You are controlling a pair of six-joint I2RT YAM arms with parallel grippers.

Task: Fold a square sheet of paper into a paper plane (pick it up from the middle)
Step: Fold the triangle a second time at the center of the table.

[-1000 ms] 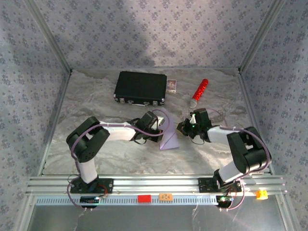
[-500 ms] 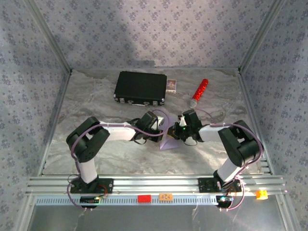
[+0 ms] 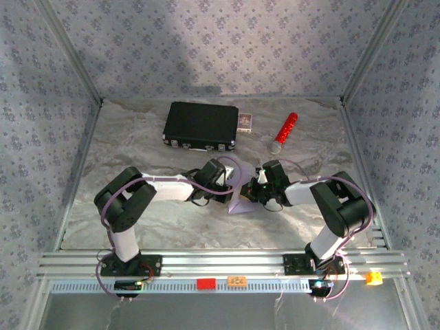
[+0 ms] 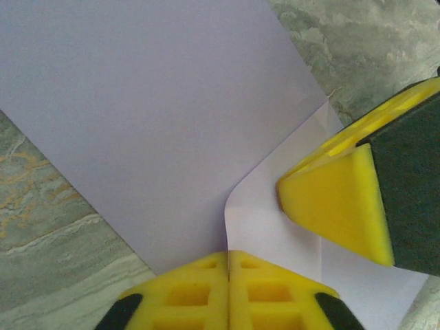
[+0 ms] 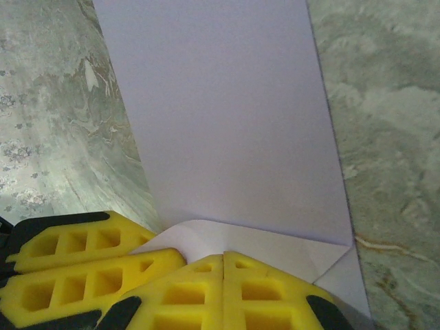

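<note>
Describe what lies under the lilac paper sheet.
The marbled table shows beside the paper sheet on both sides, so it likely continues beneath. A paler folded flap lies over its near edge. Whatever else lies below is covered.

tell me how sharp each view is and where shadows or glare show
top external: soft and grainy overall, a broad shadow on the back wall; left wrist: the sheet of paper is evenly lit, no glare, the left gripper slightly soft; right wrist: paper flat-lit, the table a bit blurred
</note>
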